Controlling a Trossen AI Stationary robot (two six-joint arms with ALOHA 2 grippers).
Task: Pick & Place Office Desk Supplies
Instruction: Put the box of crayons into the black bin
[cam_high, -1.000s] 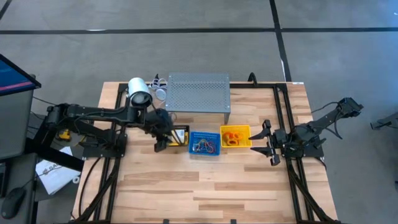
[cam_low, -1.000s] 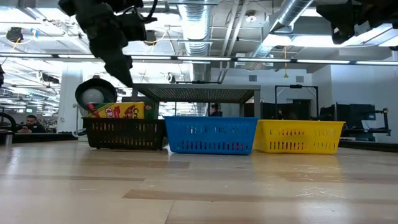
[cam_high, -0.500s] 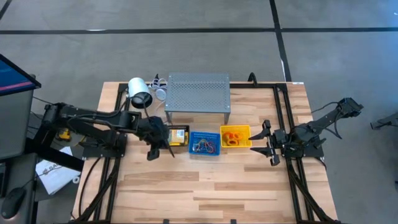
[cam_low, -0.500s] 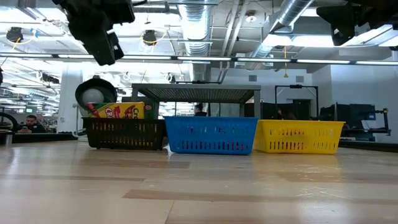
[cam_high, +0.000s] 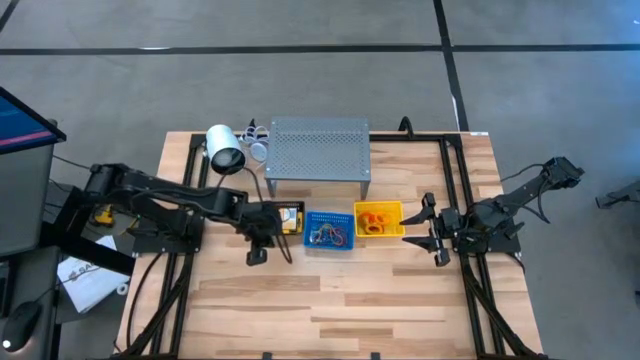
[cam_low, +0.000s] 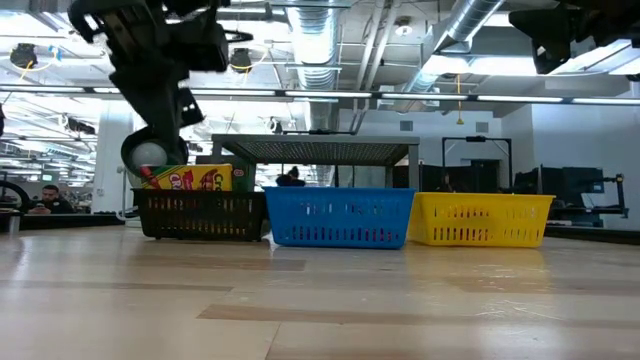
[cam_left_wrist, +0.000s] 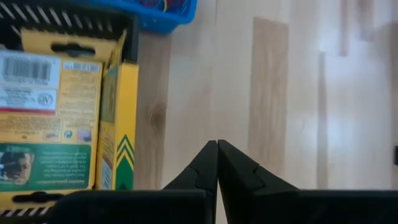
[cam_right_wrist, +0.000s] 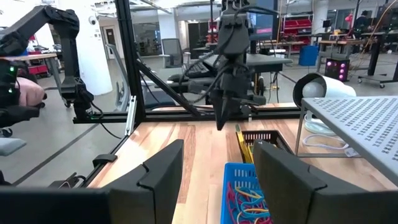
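Observation:
Three small baskets stand in a row at mid-table. A black one (cam_high: 288, 217) holds flat yellow-and-green crayon packs (cam_left_wrist: 56, 118), a blue one (cam_high: 330, 230) holds coloured band loops (cam_right_wrist: 249, 200), and a yellow one (cam_high: 378, 220) holds orange pieces. My left gripper (cam_high: 255, 258) is shut and empty, its tips (cam_left_wrist: 217, 145) above bare wood just beside the black basket's near left corner. It hangs well above the table in the low view (cam_low: 185, 108). My right gripper (cam_high: 432, 232) waits open to the right of the yellow basket, level, nothing between its fingers (cam_right_wrist: 211, 171).
A grey perforated metal shelf (cam_high: 318, 150) stands behind the baskets, and a white cylindrical lamp-like object (cam_high: 224, 148) lies at its left. Black frame rails (cam_high: 455, 180) run along both table sides. Bare wood spreads toward the near edge (cam_high: 330, 310).
My left gripper has drawn back from above the black basket toward the table's near edge and sunk a little. Its fingers, spread a second ago, have shut on nothing. The baskets and my right arm have kept still.

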